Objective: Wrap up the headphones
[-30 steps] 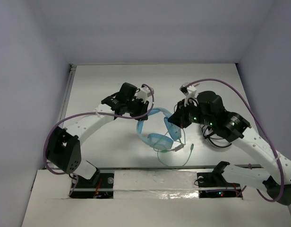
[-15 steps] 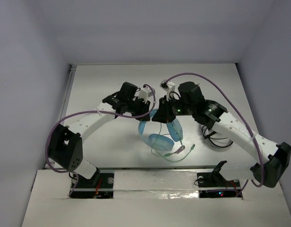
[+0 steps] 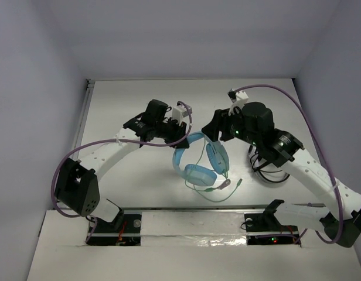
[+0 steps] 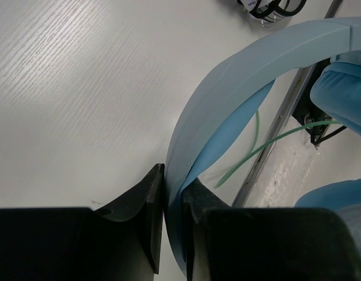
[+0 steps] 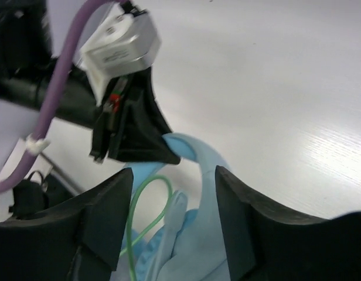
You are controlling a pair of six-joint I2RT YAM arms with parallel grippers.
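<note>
The light blue headphones (image 3: 198, 164) hang just above the table centre, held by the headband (image 3: 191, 139). My left gripper (image 3: 178, 137) is shut on that headband, which runs up between its fingers (image 4: 151, 199) in the left wrist view. Both ear cups hang toward the near edge. The pale-green cable (image 3: 218, 190) trails in loops below them. My right gripper (image 3: 219, 126) stands open just above and to the right of the right ear cup, holding nothing. In the right wrist view the headband (image 5: 207, 158) and a green cable loop (image 5: 163, 184) lie between its spread fingers (image 5: 113, 199).
A coiled black cable bundle (image 3: 268, 171) lies on the table under the right arm's forearm. A metal strip (image 3: 169, 208) runs along the table's near edge. White walls close in the left, back and right sides.
My right gripper has opened and drawn back up and to the right, off the headphones. The right ear cup now hangs free. The left gripper has kept its hold.
</note>
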